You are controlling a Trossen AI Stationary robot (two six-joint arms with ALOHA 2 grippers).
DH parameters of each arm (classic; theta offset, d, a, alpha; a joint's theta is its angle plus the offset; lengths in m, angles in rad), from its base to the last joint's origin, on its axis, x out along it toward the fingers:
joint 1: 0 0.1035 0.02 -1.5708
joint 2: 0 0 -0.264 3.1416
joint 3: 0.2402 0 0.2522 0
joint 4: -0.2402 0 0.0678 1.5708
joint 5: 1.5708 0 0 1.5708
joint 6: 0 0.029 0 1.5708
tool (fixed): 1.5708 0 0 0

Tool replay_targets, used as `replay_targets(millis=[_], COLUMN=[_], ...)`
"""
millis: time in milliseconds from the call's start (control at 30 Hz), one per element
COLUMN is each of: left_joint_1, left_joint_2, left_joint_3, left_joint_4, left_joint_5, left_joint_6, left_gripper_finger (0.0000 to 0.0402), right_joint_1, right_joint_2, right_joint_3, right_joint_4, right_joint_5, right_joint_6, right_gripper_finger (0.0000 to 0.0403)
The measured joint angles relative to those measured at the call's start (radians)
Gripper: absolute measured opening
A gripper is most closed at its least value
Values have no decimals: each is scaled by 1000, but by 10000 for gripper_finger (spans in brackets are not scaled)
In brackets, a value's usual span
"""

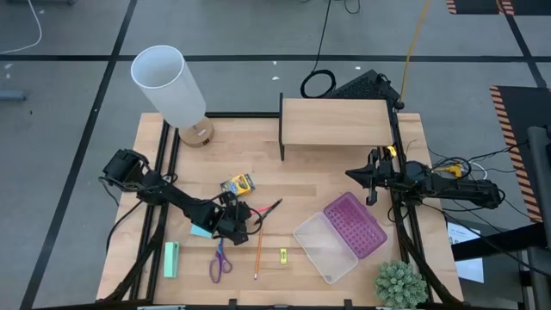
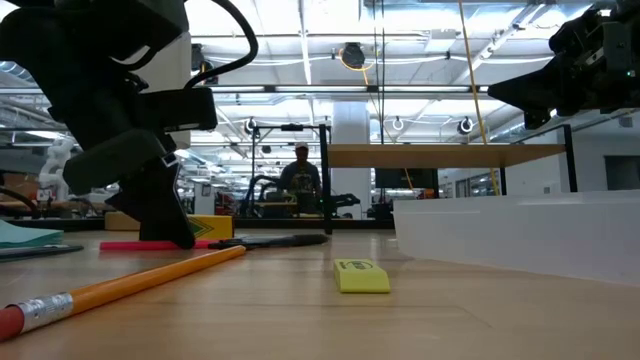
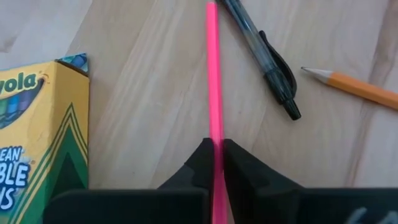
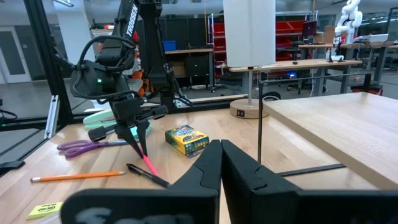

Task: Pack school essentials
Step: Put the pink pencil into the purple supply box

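My left gripper (image 1: 234, 222) is down on the table's middle left, shut on the pink pen (image 3: 214, 74). Next to that pen lie the black pen (image 3: 273, 68) and the orange pencil (image 1: 257, 254). The yellow crayon box (image 1: 238, 183) lies flat just beyond the gripper. The light-blue note pad (image 1: 201, 231) shows partly under the arm. The purple-handled scissors (image 1: 219, 263) and a tiny yellow piece (image 1: 282, 255) lie near the front edge. My right gripper (image 1: 362, 177) hangs shut and empty above the table's right side. My left gripper pinches the pink pen's shaft (image 3: 216, 138) between its two fingertips (image 3: 239, 155), near the middle of the pen. The fingers come from above, pointing steeply down. One end of the pen runs away from the fingers along the tabletop, toward the black pen.
An open pencil case (image 1: 340, 237) with a pink half and a clear half lies at the right front. A wooden shelf (image 1: 336, 120) stands at the back, a white lamp (image 1: 172, 86) at the back left, a green block (image 1: 170, 258) at the left front, a small plant (image 1: 400, 284) at the right front.
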Motion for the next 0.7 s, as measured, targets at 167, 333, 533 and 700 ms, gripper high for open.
replay_targets(millis=[167,333,533,700], left_joint_1=[0,1,2,2], left_joint_2=[0,1,0,-3], left_joint_3=[0,-1,-29,-77], left_joint_4=[-1,-1,19,111], left_joint_5=[-4,-4,-4,-3], left_joint_6=[-14,-55,-92,-90], left_gripper_finger=[27,47,75,72], right_joint_1=[0,0,0,0], right_joint_2=[0,0,0,0], right_joint_3=[0,0,0,0], right_joint_4=[0,0,0,0], right_joint_5=[0,0,0,0], right_joint_6=[0,0,0,0], right_gripper_finger=[0,0,0,0])
